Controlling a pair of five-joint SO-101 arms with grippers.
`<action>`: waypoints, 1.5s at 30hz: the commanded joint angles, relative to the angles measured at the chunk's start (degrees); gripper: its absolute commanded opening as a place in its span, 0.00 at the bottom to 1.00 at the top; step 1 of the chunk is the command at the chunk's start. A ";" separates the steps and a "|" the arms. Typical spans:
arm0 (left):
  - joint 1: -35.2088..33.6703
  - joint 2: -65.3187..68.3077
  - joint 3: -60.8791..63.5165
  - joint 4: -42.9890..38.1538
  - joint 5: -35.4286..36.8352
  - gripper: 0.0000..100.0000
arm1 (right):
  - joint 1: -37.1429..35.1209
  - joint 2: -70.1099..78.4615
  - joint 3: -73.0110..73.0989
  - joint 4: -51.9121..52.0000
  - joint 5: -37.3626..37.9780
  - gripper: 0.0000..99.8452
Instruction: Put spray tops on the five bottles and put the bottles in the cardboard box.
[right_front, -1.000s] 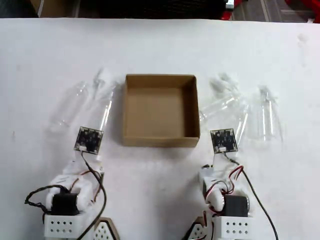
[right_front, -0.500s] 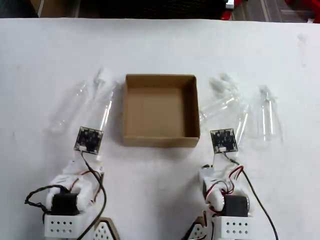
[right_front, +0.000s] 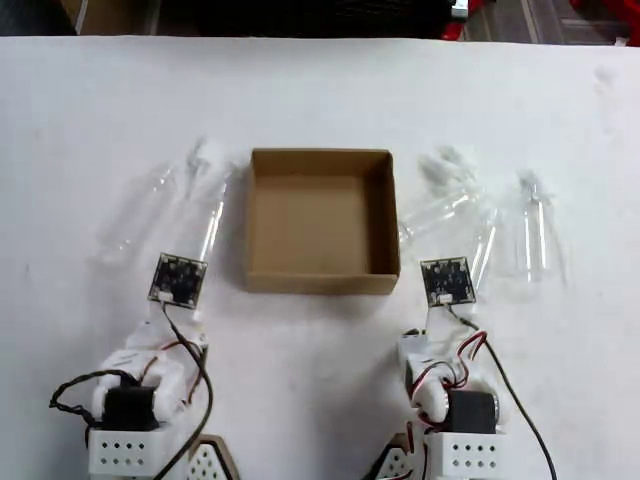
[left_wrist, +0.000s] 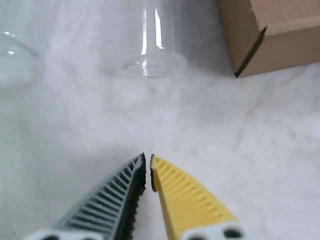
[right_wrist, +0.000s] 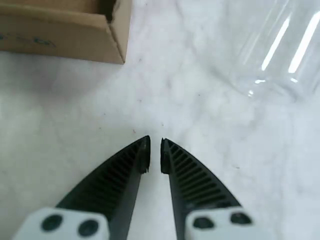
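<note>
Our left gripper (left_wrist: 148, 161) and right gripper (right_wrist: 152, 150) sit almost closed and empty by the front edge of the table (right_front: 320, 90). Clear bottles (right_front: 440, 213) flank the central cardboard box (right_front: 320, 282). Lying round and slick, they could roll from our pinch.

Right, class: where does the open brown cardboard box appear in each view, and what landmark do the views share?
High view: brown cardboard box mid-table, between the clear bottles.
Left wrist view: one near corner, ahead of the left gripper.
Right wrist view: the other near corner, ahead of the right gripper.
Shared landmark: the box's near wall.
</note>
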 joint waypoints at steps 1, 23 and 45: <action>-0.48 -0.40 0.00 0.09 0.97 0.02 | 0.31 -0.31 0.53 0.40 -0.18 0.03; -1.98 -0.48 -17.32 0.18 0.53 0.02 | 0.31 -0.31 0.53 0.40 -0.18 0.02; -12.35 -0.22 -48.70 -0.26 0.53 0.02 | 0.31 -0.31 0.53 0.40 -0.18 0.02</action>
